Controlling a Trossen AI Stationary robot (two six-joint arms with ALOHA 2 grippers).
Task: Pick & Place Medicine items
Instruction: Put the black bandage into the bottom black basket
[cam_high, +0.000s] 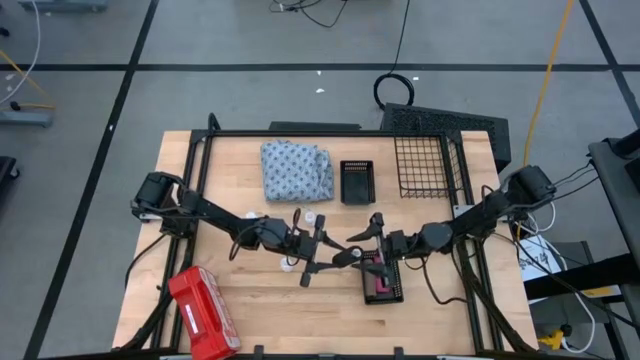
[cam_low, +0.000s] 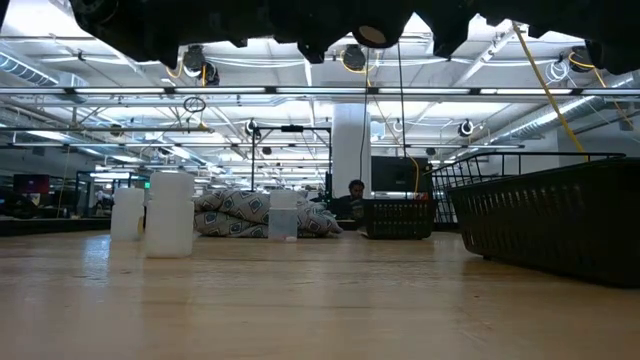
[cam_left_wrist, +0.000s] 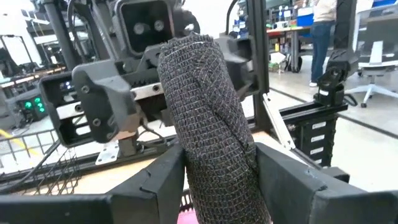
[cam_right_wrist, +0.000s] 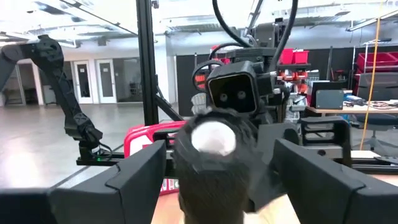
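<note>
My left gripper (cam_high: 325, 255) is shut on a black textured tube (cam_left_wrist: 205, 118), held in the air over the table's middle. The tube's free end, with a white round face (cam_right_wrist: 213, 138), reaches between the fingers of my right gripper (cam_high: 365, 245). That gripper is open, its fingers (cam_right_wrist: 134, 177) on either side of the tube and apart from it. A pink tube (cam_high: 379, 286) lies in a small black basket (cam_high: 397, 296) just below. Three white bottles (cam_low: 170, 213) stand upright on the table. No brown tube shows. My left gripper pinches the black tube between its two fingers (cam_left_wrist: 163, 180), on the tube's lower part (cam_left_wrist: 217, 180). The fingers come roughly level from the table's left. The tube sticks out past the fingertips toward my right gripper, lifted clear of the table.
A blue-white patterned cloth (cam_high: 296, 168), a second small black basket (cam_high: 357, 181) and a wire basket (cam_high: 425, 165) sit at the far side. A red case (cam_high: 205, 312) lies at the near left corner. Bare wood shows near the front edge.
</note>
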